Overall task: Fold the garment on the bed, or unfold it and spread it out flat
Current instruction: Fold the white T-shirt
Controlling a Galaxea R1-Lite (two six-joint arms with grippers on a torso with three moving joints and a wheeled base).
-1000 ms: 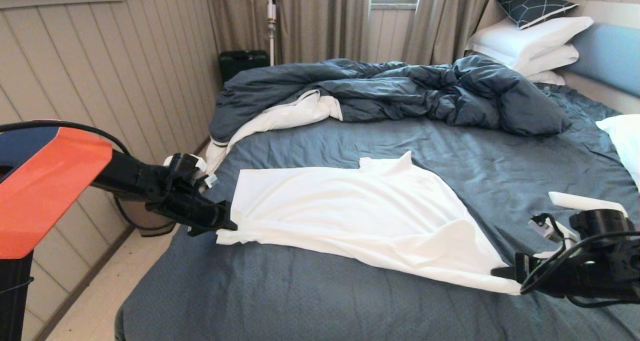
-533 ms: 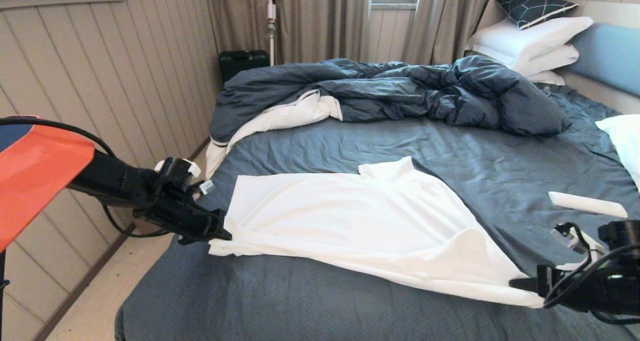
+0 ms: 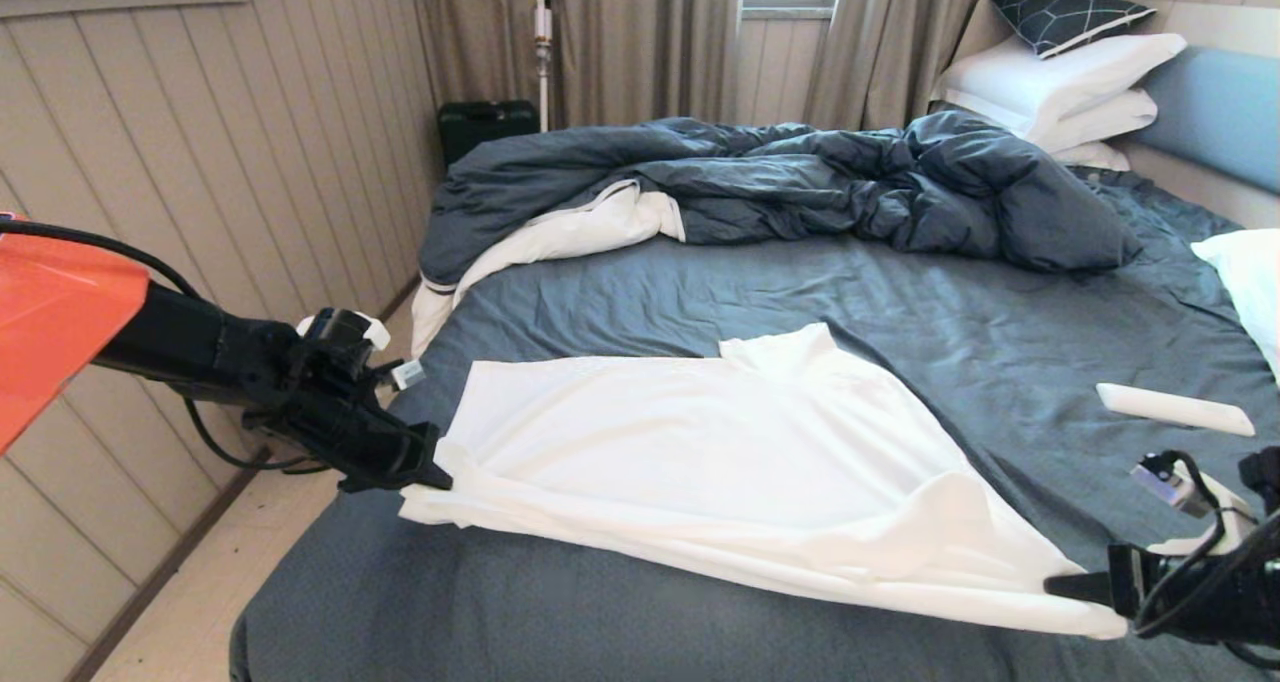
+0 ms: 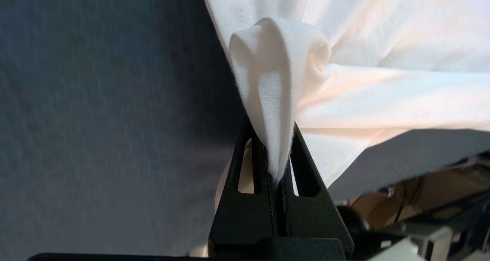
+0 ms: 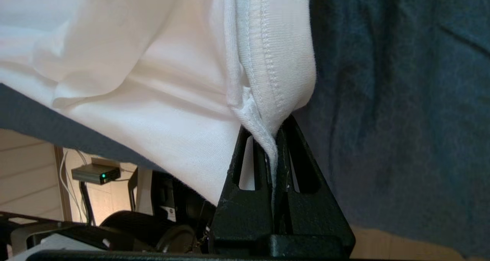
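across the near half of the bed (image 3: 620, 292) you have the garment (image 3: 700, 462) stretched left to right between both grippers, lying on the dark sheet with its small neck piece on the far edge, near the middle. your left gripper (image 3: 432, 474) is at the garment's near left corner, close to the bed's left edge, and its fingers (image 4: 302, 165) are pressed together on a bunched fold of white cloth that rises out from between them. your right gripper (image 3: 1075, 586) is at the near right corner, low at the right side of the scene, and its fingers (image 5: 296, 165) are pinching a stitched hem edge of the garment. between the two grips the near edge of the cloth runs as a long line, with a raised ridge just left of the right gripper. beyond the garment the rumpled duvet (image 3: 780, 182) is heaped on the far side, well apart from it, with white pillows (image 3: 1060, 82) at the far right. a slim white object (image 3: 1175, 408) lies on the sheet to the right of the garment.
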